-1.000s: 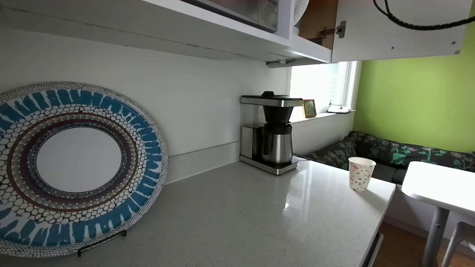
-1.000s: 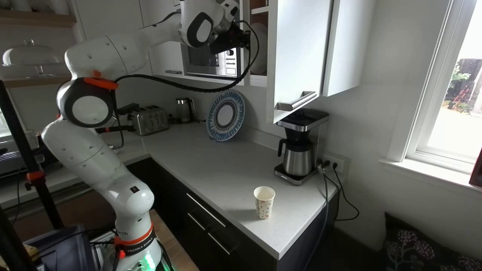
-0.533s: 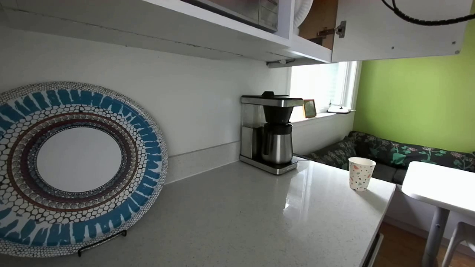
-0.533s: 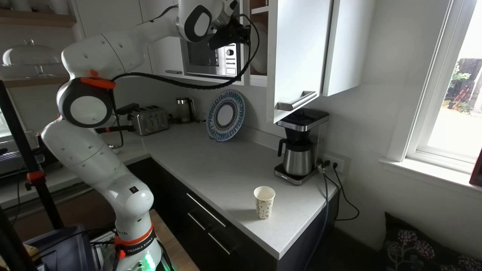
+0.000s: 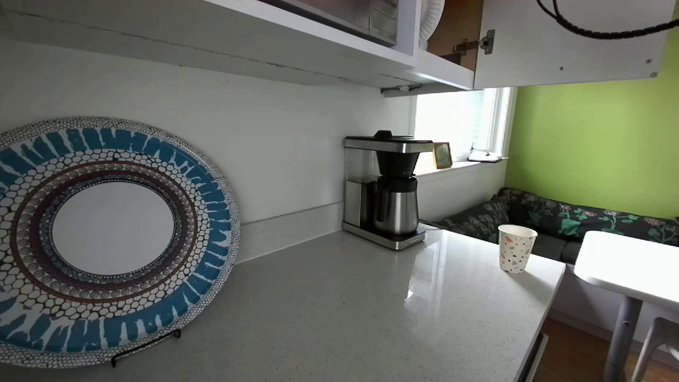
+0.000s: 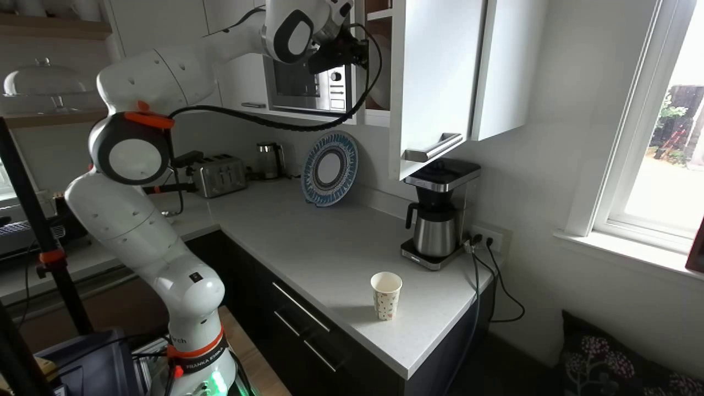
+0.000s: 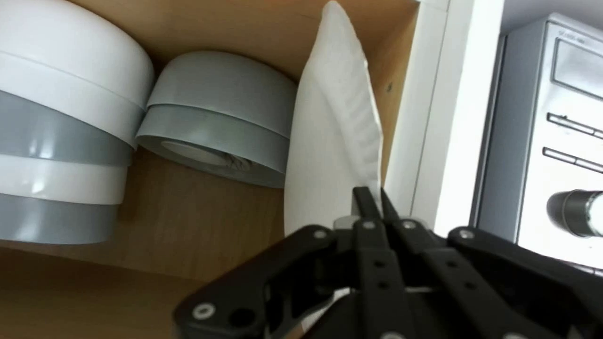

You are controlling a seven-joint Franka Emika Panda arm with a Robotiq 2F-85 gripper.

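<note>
In the wrist view my gripper point(image 7: 375, 200) has its two black fingers close together on the rim of a white paper plate point(image 7: 325, 155). The plate stands on edge inside an open cabinet, near its side wall. Whether it is one plate or a stack I cannot tell. The plate also shows in both exterior views, as a curved white edge in the cabinet opening point(image 5: 432, 24) and as a pale disc behind the door point(image 6: 380, 71). My gripper point(image 6: 341, 52) is dark in an exterior view, before the cabinet; its fingertips are hidden there.
Grey bowls point(image 7: 216, 117) and stacked white and grey bowls point(image 7: 61, 122) stand in the cabinet. The microwave point(image 7: 560, 141) adjoins it. The open door point(image 6: 440, 71) juts out. Below are a coffee maker point(image 6: 434, 220), paper cup point(image 6: 386, 297) and patterned plate point(image 6: 330, 168). A cable loops from my wrist.
My hand has risen slightly, then shifted a little toward the cabinet door. The white plate's edge shows lower and more fully in the cabinet opening than one second ago.
</note>
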